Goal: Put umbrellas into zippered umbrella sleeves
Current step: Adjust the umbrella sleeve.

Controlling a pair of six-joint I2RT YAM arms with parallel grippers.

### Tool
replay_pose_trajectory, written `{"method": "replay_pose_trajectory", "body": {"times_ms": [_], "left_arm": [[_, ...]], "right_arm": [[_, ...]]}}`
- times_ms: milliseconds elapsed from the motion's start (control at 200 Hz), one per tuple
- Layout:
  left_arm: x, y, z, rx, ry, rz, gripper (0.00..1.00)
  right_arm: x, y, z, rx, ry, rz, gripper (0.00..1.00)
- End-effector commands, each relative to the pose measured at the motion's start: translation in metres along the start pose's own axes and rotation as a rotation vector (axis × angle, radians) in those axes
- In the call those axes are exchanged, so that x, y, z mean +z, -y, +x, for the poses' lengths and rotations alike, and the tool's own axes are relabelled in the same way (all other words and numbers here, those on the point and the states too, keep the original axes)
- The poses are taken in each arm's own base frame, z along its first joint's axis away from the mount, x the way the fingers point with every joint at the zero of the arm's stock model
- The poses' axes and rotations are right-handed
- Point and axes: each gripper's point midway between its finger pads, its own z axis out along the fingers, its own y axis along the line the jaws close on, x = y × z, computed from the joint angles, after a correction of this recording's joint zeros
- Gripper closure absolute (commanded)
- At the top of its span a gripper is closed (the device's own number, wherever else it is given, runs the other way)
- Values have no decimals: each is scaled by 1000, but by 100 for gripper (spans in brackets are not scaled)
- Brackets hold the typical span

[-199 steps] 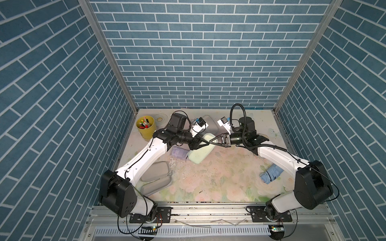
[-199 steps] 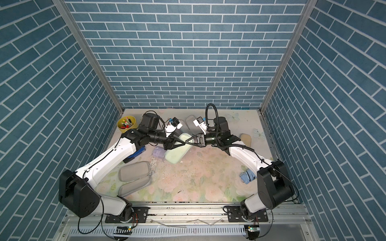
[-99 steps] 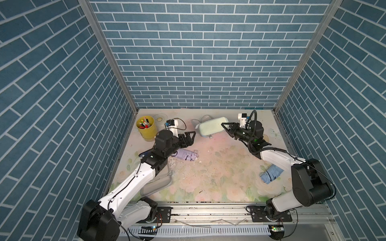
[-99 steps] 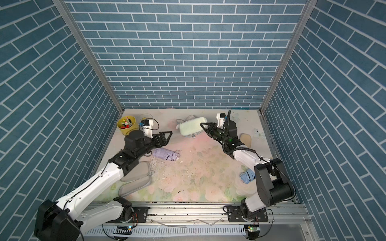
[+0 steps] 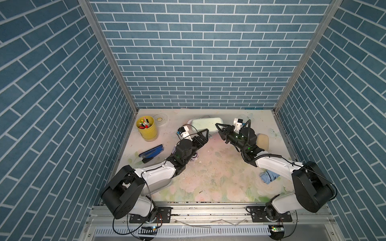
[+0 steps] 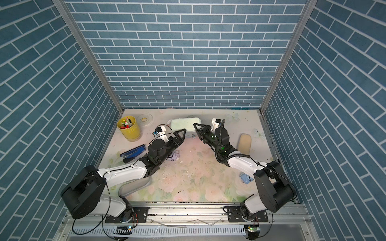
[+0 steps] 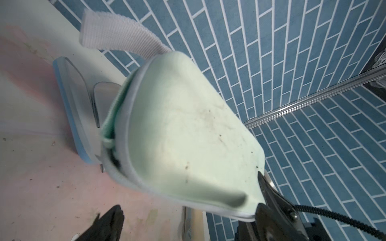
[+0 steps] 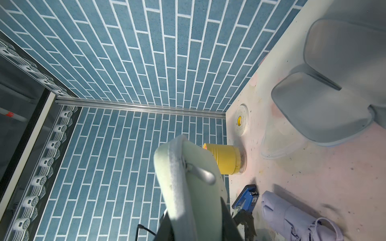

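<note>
A mint umbrella sleeve [image 5: 205, 124] [image 6: 183, 124], partly unzipped, is held off the table at the back centre. My right gripper [image 5: 218, 127] [image 6: 197, 127] [image 8: 196, 229] is shut on its right end. The sleeve [image 8: 188, 187] stands edge-on between those jaws. My left gripper [image 5: 203, 135] [image 6: 180, 134] [image 7: 183, 227] is open just in front of the sleeve [image 7: 188, 129], holding nothing. A lilac umbrella [image 6: 174, 156] [image 8: 296, 217] lies beside the left arm. A light blue umbrella [image 5: 269, 176] lies at the right, and a beige sleeve [image 5: 262, 140] lies shut further back.
A blue-edged sleeve [image 7: 73, 108] [image 8: 323, 108] lies open behind the mint one. Another open grey-lined sleeve [image 5: 160, 183] sits under the left arm. A yellow cup of pens [image 5: 146, 127], a tape roll [image 5: 160, 119] and a dark blue stapler [image 5: 151, 153] stand at the left.
The left gripper opened and let go of the mint sleeve. The right gripper carried the sleeve from the centre to the back. The left gripper pulled away, then moved up to the sleeve again.
</note>
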Motion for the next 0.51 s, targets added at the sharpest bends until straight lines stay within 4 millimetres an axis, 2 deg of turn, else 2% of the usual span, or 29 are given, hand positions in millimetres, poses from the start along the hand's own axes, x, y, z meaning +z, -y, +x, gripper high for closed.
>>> {"method": "replay_pose_trajectory", "body": {"times_ms": [0, 155, 170, 250, 390, 500], "left_arm": [[5, 26, -25, -80, 133, 105, 1], [9, 23, -37, -86, 216, 100, 1], [11, 32, -42, -91, 232, 118, 2], [14, 34, -49, -97, 267, 127, 7], [16, 30, -60, -143, 333, 154, 23], [20, 36, -72, -163, 361, 208, 45]], "right_arm": [[-4, -54, 1, 69, 20, -188, 100], [1, -51, 21, 99, -45, -177, 100], [1, -51, 23, 104, -50, -179, 100], [5, -50, 32, 119, -82, -178, 100], [9, -46, 41, 134, -123, -162, 99], [11, -38, 47, 132, -161, -129, 82]]}}
